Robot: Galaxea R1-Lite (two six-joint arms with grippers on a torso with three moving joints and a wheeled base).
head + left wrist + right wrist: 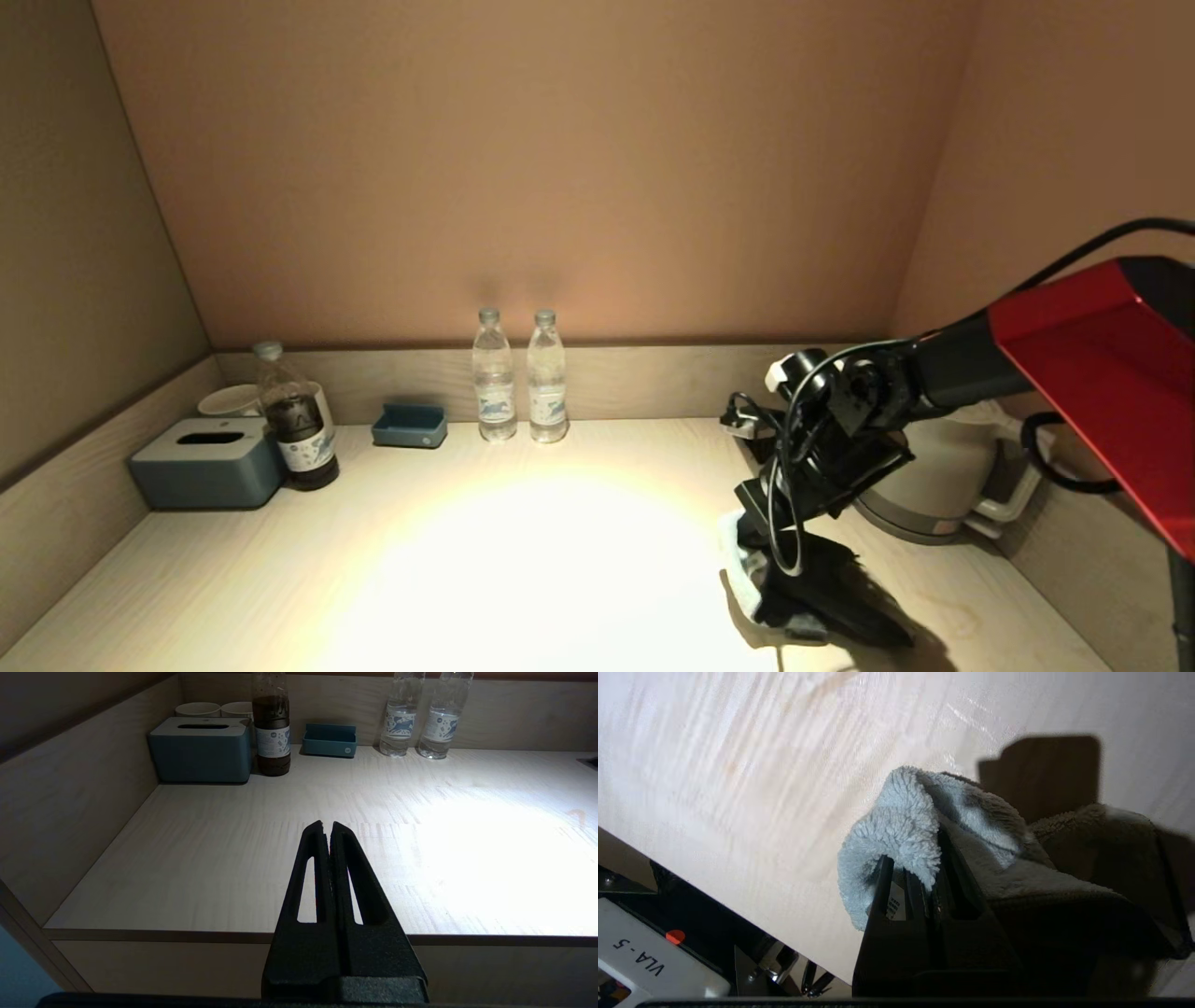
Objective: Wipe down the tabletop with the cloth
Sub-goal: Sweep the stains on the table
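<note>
Pinching the cloth (896,826) against the tabletop (523,560), right tool (920,877) grips; left tool (327,828) clenched, parked

Cloth (896,826) showing as thick fleecy pile, pale grey, matt, fibres standing rough at the fold. Tabletop (523,560) showing pale wood grain with a smooth, lightly sheened finish, glaring under the lamp. Right gripper (920,884) and left gripper (327,828) looking like black, grainy matt plastic. Water bottles (519,378) appearing clear, glossy plastic with paper-like labels. Tissue box (207,462) reading as smooth matt blue-grey. Kettle (934,467) wearing a satin cream shell.
</note>
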